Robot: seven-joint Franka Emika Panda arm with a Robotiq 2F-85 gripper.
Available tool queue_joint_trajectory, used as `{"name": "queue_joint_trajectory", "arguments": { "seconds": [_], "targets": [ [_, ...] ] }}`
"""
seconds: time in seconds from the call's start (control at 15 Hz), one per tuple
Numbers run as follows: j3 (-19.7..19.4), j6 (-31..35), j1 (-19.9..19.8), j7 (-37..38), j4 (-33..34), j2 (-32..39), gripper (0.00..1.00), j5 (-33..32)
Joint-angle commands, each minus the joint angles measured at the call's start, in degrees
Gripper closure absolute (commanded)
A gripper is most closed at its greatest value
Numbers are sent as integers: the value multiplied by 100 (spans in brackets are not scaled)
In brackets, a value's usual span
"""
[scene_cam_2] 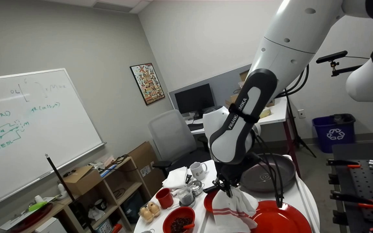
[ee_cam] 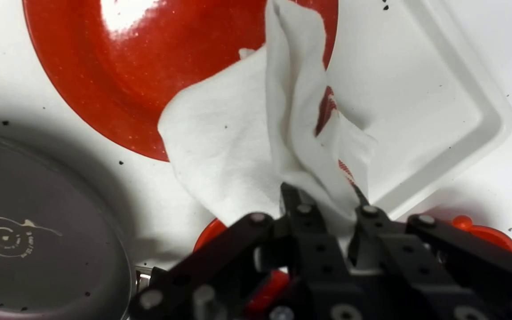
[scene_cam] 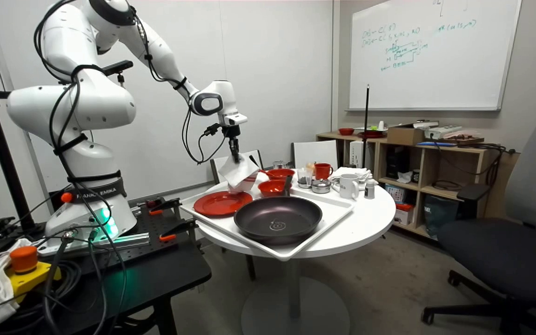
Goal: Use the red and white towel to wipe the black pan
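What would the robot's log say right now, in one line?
gripper: closed on red and white towel | towel: hanging, not touching black pan | black pan: on white tray, beside red plate

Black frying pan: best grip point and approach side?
I'd take the black frying pan by its handle, from above, jaws on either side: it's slim and juts out; the body is broad and round. A red bowl sits close by, so space is likely tight. The gripper is shut on the red and white towel, so lay that down first.
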Motion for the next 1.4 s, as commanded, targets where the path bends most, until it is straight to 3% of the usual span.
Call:
{"name": "queue_joint_trajectory", "arguments": {
  "seconds": [0.0, 1.33],
  "targets": [
    [-62, -289, 14, -317, 343, -458, 97, 450],
    [-199, -961, -3, -649, 964, -1299, 97, 1196]
  ]
}}
